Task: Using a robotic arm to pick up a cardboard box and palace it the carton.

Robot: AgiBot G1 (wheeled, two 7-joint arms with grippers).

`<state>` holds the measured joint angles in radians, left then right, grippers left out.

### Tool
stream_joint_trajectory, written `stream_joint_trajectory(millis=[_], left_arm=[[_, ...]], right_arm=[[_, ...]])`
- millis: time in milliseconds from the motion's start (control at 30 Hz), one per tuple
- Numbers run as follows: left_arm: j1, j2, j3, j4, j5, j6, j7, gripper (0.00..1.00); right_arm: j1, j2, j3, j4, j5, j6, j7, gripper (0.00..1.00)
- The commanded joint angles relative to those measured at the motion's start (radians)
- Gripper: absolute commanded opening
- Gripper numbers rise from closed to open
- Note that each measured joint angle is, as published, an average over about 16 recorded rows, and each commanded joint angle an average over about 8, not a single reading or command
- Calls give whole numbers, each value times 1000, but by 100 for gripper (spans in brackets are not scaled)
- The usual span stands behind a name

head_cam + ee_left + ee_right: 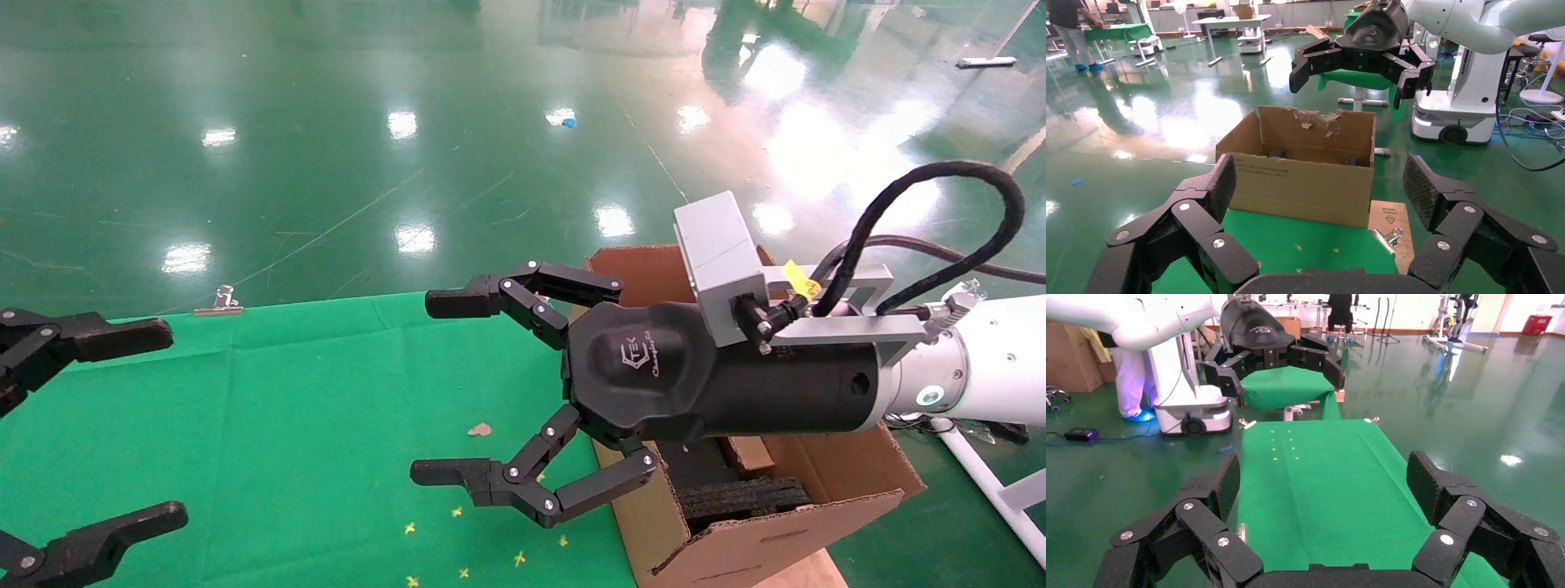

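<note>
The carton (776, 539) stands at the table's right end, flaps torn, with black foam blocks (739, 494) inside; it also shows in the left wrist view (1309, 184). My right gripper (435, 388), on the white-tubed arm, is open and empty, held above the green table just left of the carton, fingers pointing left. It also shows in the left wrist view (1350, 86) and in its own view (1326, 482). My left gripper (167, 425) is open and empty at the table's left edge (1321, 187). The small slim cardboard box lies flat by the carton.
A green cloth (286, 408) covers the table. A metal binder clip (219, 304) holds its far edge and another (1387, 236) lies by the carton. A brown scrap (480, 429) and small yellow marks lie on the cloth. Shiny green floor surrounds the table.
</note>
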<state>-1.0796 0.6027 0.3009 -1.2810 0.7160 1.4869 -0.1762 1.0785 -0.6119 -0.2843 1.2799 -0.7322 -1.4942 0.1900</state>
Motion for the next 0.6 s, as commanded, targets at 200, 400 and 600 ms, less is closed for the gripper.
stream_joint_trajectory(millis=[200, 400, 600], left_arm=[[0, 0, 0, 0, 0, 0, 0, 100], [0, 0, 0, 0, 0, 0, 0, 100], [0, 0, 0, 0, 0, 0, 0, 100]], right_arm=[[0, 0, 0, -1, 0, 0, 0, 100], [1, 0, -1, -1, -1, 0, 0, 100], [1, 0, -1, -1, -1, 0, 0, 100]])
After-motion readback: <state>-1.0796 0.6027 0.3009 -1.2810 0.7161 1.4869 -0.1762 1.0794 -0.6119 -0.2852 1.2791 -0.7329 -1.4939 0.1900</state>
